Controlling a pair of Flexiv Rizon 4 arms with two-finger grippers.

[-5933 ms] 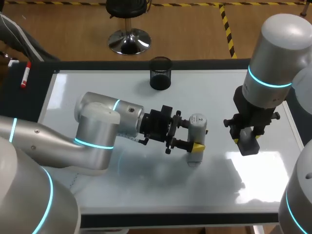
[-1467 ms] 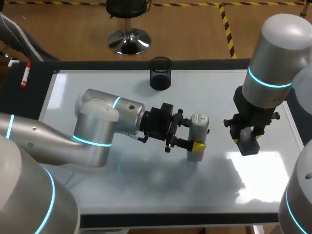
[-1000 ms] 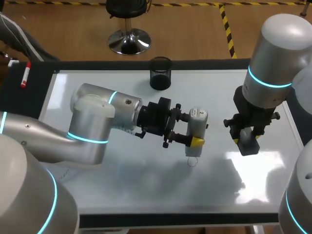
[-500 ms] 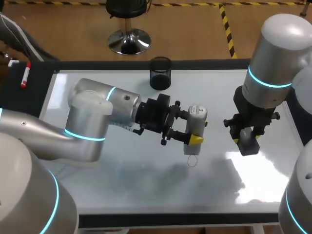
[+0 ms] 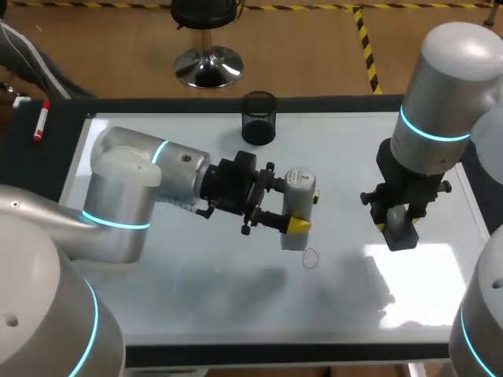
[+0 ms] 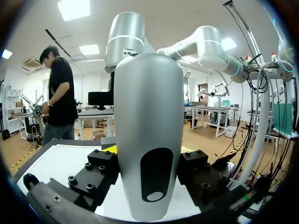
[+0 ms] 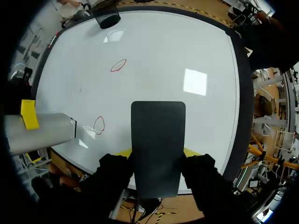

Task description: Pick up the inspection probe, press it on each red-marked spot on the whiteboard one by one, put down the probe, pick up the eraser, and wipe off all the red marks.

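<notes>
1. Writing: the inspection probe (image 5: pixel 299 188) has a small dark print on its cap, the number 2. No other lettering is legible on the task's things.
2. Inspection probe: a smooth pale grey cylinder that tapers to a rounded end. The left wrist view shows a dark oval window set in its side. It sits between the fingers of the left gripper (image 5: pixel 296 210), slanted, with its narrow end pointing down at the whiteboard (image 5: pixel 157 267). Contact with the board cannot be told.
3. Left gripper: clenched on the probe, one finger on each side of the barrel, with one yellow tip showing against the grey body.
4. Red ring (image 5: pixel 310 258): a small hand-drawn loop on the board, just beyond the probe's narrow end and apart from it.
5. Second red mark (image 7: pixel 118 65): a slanted oval farther out on the board, ahead of the right gripper (image 5: pixel 399 221).
6. Eraser (image 7: pixel 158 140): a flat dark rectangular block, upright between the right fingers.
7. Right gripper: closed on the eraser from both sides, well apart from the left gripper.
8. Black cup (image 5: pixel 258 118): stands at the board's far edge, beyond the left gripper.
9. Red marker (image 5: pixel 39 122): lies off the board, far out to the side of the left arm.
</notes>
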